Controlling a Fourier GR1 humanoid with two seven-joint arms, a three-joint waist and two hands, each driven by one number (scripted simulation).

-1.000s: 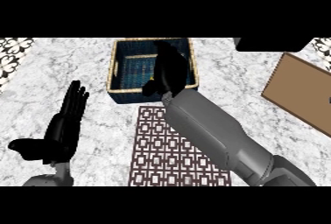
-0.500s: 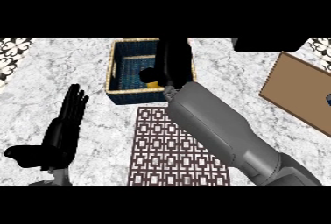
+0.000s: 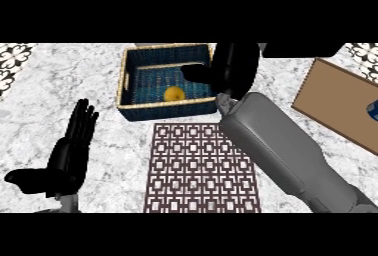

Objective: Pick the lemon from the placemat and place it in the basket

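Marble counter (image 3: 66, 85) spreads under me. Nearest, my left hand (image 3: 70, 150) rests at the lower left, fingers straight and up. Just beside it lies the placemat (image 3: 199, 170), bare, my right forearm crossing its far corner. Beyond the mat, the basket (image 3: 133, 107) holds the lemon (image 3: 174, 93) on its floor. My right hand (image 3: 225, 70) hangs over the basket's right side, fingers relaxed, holding nothing. Far right, a brown board (image 3: 332, 107).
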